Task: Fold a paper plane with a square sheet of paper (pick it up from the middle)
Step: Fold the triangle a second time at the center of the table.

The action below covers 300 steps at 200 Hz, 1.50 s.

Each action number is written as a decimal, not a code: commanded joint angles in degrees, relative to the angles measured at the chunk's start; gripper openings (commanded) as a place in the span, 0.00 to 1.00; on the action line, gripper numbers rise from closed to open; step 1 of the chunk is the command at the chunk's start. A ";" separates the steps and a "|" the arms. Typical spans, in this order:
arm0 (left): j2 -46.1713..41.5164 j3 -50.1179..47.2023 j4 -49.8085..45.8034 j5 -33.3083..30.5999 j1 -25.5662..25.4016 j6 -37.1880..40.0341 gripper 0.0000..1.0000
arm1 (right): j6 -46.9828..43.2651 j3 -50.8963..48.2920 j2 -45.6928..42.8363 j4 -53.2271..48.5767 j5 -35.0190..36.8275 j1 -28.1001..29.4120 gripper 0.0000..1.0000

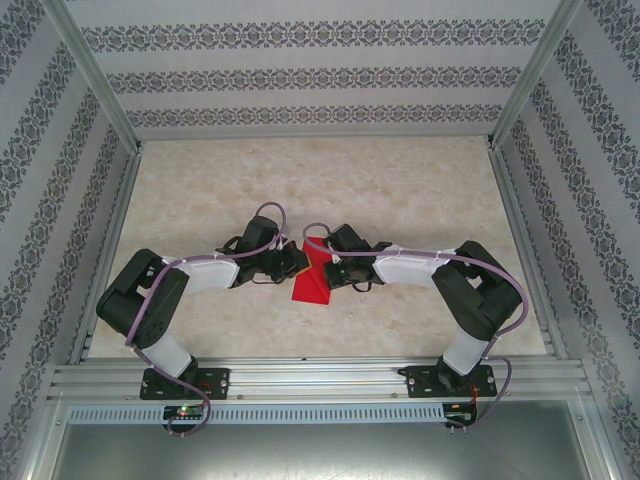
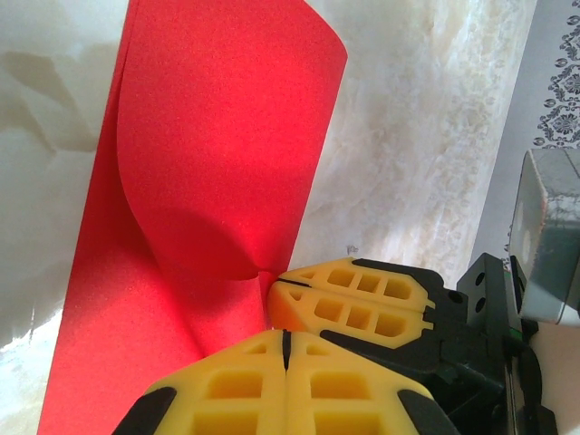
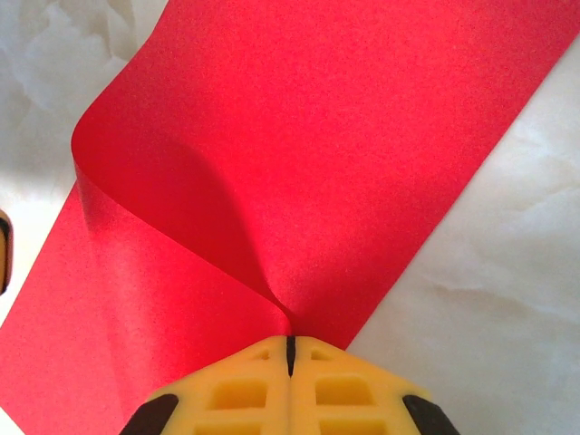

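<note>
The square sheet of paper is bright red and lies mid-table between my two grippers, doubled over into a rectangle. Its upper layer curls up in a loose roll rather than a flat crease. My right gripper is shut, and the curled layer puckers to a point right at its tips. From the left wrist, that right gripper meets the paper's side edge. My left gripper is shut just beside it, its tips at the paper's edge; no red shows in its seam. From above, left gripper and right gripper nearly touch.
The marbled beige table is boxed in by patterned walls on three sides. A metal rail carrying both arm bases runs along the near edge. Bare tabletop lies beyond the paper and to both sides.
</note>
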 commanded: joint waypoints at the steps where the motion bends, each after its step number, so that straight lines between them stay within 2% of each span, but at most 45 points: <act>1: -1.17 0.61 1.05 -0.38 0.25 0.46 0.00 | 0.91 -1.56 1.58 -2.97 1.42 -0.69 0.05; 182: 5.34 -0.11 6.45 1.02 0.25 -0.88 0.00 | 1.02 -1.35 2.69 -2.35 1.12 -0.72 0.05; 258: 8.43 -0.82 5.77 -0.53 0.24 0.48 0.00 | 0.99 -1.00 2.85 -2.62 1.08 -0.63 0.05; 300: 10.49 -1.40 1.82 -2.86 0.25 0.09 0.00 | 1.36 -0.62 2.03 -2.58 0.88 -0.75 0.06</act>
